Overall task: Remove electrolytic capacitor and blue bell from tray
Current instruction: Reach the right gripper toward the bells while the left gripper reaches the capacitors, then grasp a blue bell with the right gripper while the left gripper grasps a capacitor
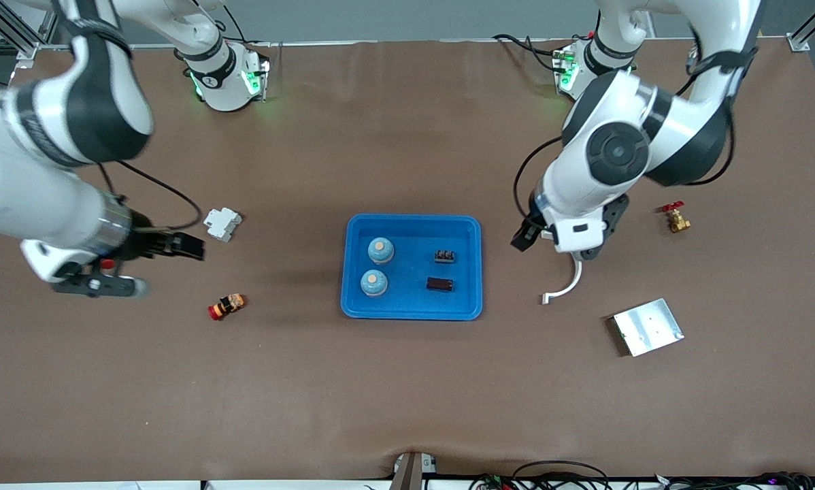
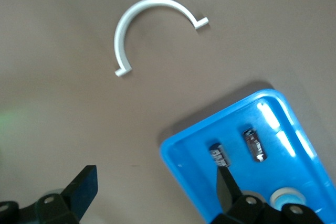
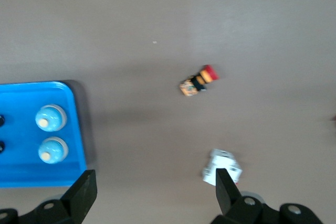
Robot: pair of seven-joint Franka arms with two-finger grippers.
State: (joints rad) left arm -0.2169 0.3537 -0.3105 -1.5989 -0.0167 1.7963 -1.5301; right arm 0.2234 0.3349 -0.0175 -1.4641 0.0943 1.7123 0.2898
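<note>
Fingers of the right gripper (image 1: 176, 245) stood wide apart and held nothing, the hand hanging over bare worktop toward the right arm's end of the table. A white breaker block (image 1: 222, 223) lay just beside those fingertips, and a red-capped push button (image 1: 227, 305) lay on its side nearer the front camera than the block. At the middle of the worktop sat the blue tray (image 1: 412, 311). Inside it two blue bells (image 1: 380, 250) stood one nearer the camera than the other, along the tray edge toward the right arm's end; two dark capacitors (image 1: 445, 256) lay in the same order along the edge toward the left arm's end. The left gripper (image 2: 152, 182) hovered over the worktop just off that tray edge, fingers wide and empty. A white curved clip (image 1: 565, 286) lay under it on the table. A brass valve (image 1: 677, 219) and a metal plate (image 1: 647, 327) lay toward the left arm's end.
</note>
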